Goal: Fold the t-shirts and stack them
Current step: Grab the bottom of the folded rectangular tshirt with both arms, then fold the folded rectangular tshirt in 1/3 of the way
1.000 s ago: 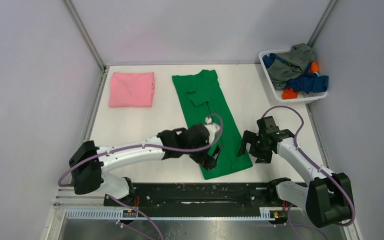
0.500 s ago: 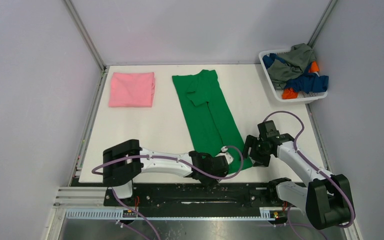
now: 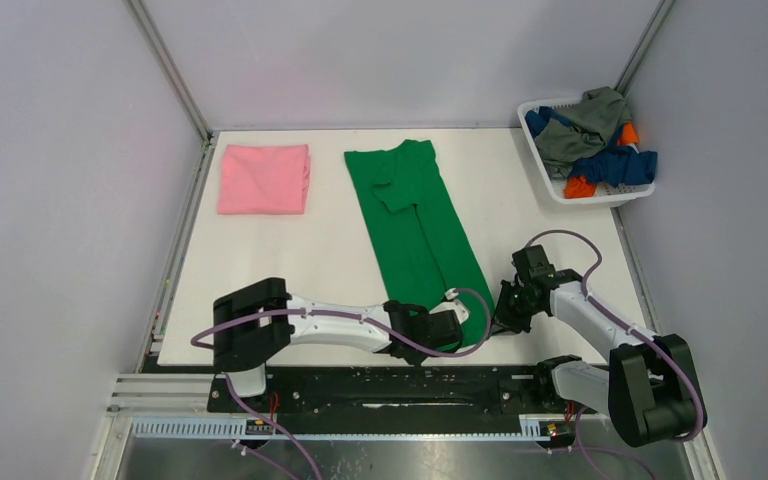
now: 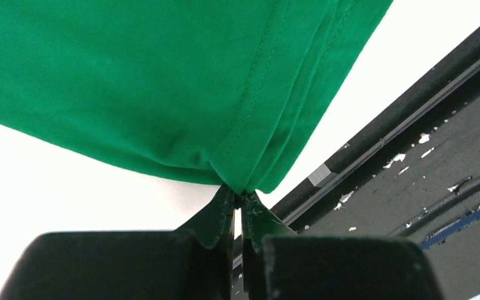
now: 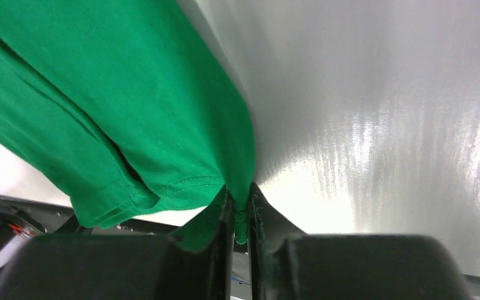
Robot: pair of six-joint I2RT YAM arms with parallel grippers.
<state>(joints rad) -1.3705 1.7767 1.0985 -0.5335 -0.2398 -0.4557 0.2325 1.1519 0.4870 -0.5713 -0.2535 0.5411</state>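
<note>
A bright green t-shirt (image 3: 415,215) lies in a long folded strip down the middle of the white table (image 3: 330,250). My left gripper (image 3: 457,330) is at the shirt's near left corner, shut on the green hem (image 4: 244,169), with its tips (image 4: 239,197) pinching the fabric. On the near right corner my right gripper (image 3: 505,318) is shut too, with a bit of green hem (image 5: 187,156) showing between its jaws (image 5: 240,195). A folded light pink t-shirt (image 3: 264,178) rests at the back left.
A white slotted basket (image 3: 545,172) at the back right holds grey-olive (image 3: 585,125), dark blue (image 3: 615,168) and orange (image 3: 578,187) shirts. The black rail (image 3: 390,380) runs just beyond the table's near edge, close under both grippers. Grey walls enclose three sides.
Both grippers went from open to shut on the green shirt's near corners. The left arm dropped from over the shirt to the near edge; the right moved in to the hem.
</note>
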